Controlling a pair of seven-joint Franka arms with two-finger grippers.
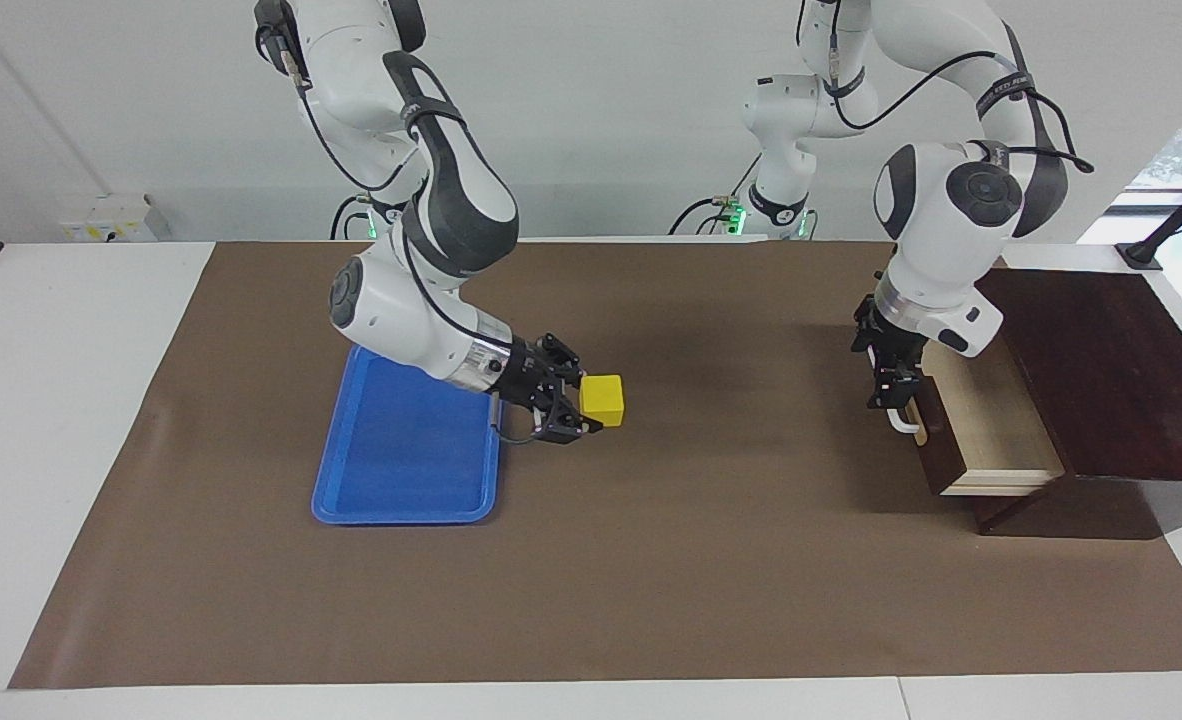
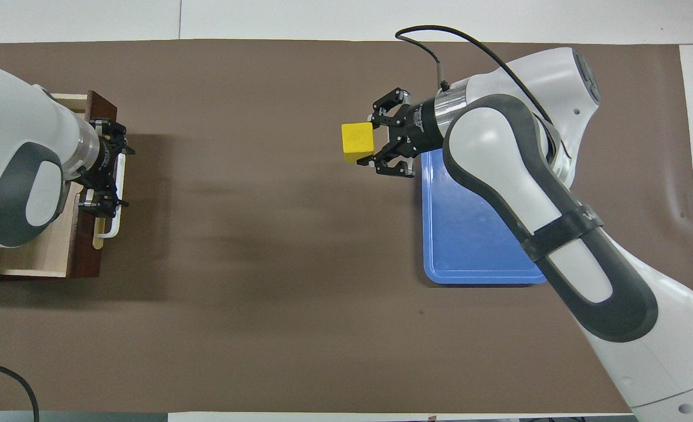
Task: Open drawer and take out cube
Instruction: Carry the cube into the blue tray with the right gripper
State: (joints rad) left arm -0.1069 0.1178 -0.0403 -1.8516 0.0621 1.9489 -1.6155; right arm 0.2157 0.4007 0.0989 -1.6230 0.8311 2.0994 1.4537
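- One cube, small, bright yellow and plain-faced, is pinched by the right gripper in the air over the brown mat, just off the edge of the blue tray. It has no long axis; it sits slightly turned, one flat side toward the drawer end.
- One drawer, pulled out of its dark wooden box, its long side running from near the robots to far from them, its front facing the right arm's end. The inside is pale bare wood; the front is dark brown with a white bar handle.
- The left gripper hangs at that handle, fingers spread wide, holding nothing.
- One tray, shallow glossy plastic, rectangular with rounded corners, lies flat at the right arm's end.
- Two arms, white with grey shells.
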